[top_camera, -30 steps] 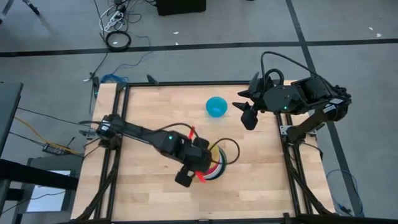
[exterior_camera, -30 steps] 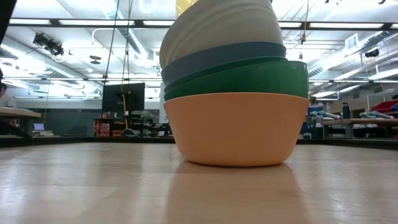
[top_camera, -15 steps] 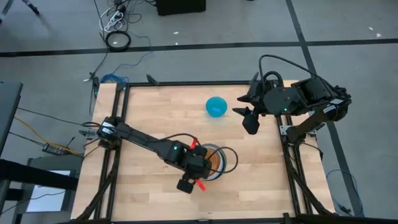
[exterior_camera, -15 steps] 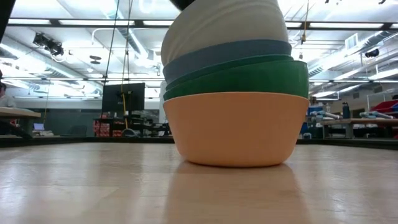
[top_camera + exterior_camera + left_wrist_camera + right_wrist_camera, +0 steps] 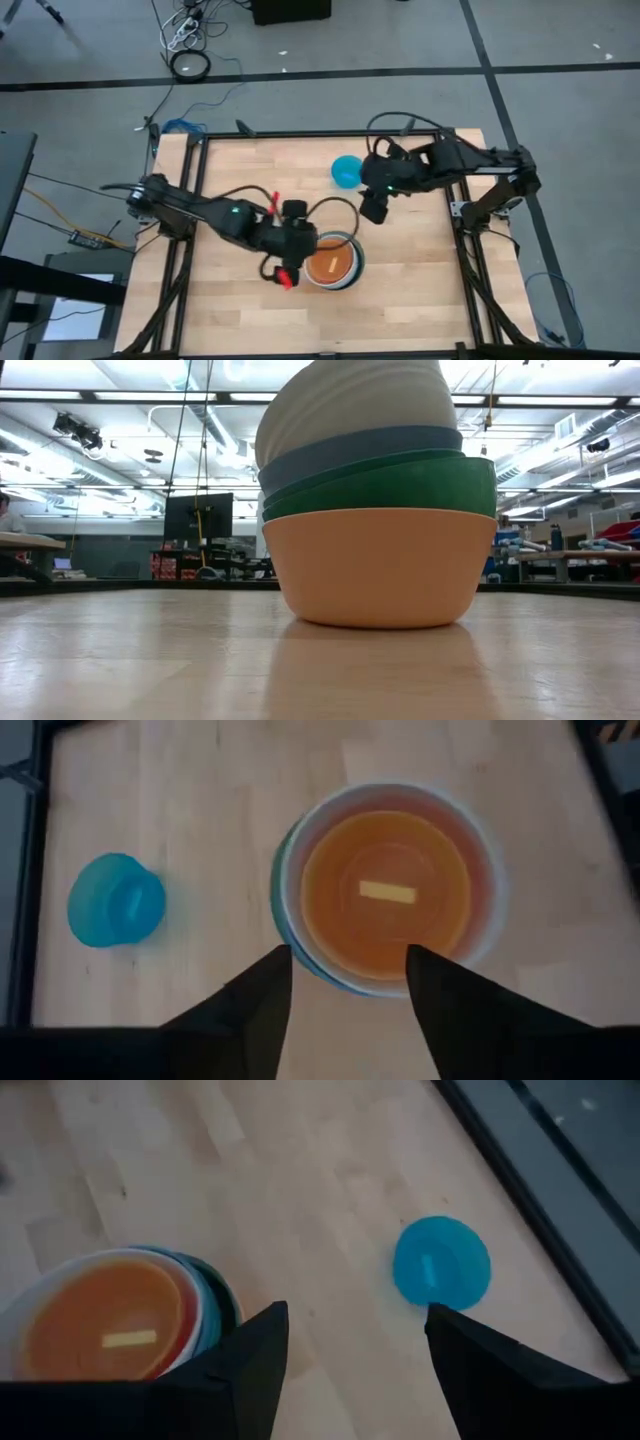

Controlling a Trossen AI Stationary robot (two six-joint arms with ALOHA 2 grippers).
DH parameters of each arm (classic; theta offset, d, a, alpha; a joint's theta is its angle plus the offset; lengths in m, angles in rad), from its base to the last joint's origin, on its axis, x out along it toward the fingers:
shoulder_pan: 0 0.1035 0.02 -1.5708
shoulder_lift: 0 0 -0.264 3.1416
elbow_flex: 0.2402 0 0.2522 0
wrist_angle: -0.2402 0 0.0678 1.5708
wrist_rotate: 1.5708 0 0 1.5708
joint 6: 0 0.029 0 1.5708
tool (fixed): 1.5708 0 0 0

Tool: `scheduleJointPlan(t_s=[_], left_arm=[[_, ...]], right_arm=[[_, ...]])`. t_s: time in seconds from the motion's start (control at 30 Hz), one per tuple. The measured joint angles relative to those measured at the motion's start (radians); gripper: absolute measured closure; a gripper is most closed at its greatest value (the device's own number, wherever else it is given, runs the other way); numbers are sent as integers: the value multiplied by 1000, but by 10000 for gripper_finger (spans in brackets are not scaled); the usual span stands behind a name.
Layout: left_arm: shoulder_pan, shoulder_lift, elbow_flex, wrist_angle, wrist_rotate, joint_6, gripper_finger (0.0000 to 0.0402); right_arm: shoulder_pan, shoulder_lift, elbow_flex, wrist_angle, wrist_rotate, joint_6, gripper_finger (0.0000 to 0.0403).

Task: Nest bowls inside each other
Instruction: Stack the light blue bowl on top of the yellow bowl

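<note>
Right hand [image 5: 372,205] swinging in beside the cyan bowl [image 5: 346,171], fingers spread and empty, left hand [image 5: 290,245] opening at nine o'clock of the stack [image 5: 333,262], gripping nothing.

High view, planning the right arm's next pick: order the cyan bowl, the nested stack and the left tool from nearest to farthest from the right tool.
1. Cyan bowl: right beside the right tool, toward the table's far edge.
2. Nested stack: mid-table, toward the near edge.
3. Left tool: at the stack's left side, slightly farther.
</note>
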Motion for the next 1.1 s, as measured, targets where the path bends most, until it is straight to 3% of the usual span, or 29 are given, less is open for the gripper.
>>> scheduleJointPlan(t_s=[0.1, 0.3, 0.63, 0.83, 1.1], left_arm=[[-25, -53, -3, -66, -56, -62, 185], [-123, -209, -3, -188, -312, -240, 180], [-281, -380, -2, -262, -529, -420, 183], [-306, -403, -2, -285, -574, -451, 183], [-306, -404, -2, -314, -579, -498, 183]], right_arm=[[-57, -2, -93, 88, -70, -49, 178], [-197, 1, -369, 320, -320, -153, 179], [-402, 4, -652, 456, -468, -243, 186], [-445, 85, -666, 488, -481, -308, 186], [-446, 280, -494, 481, -485, -410, 186]])
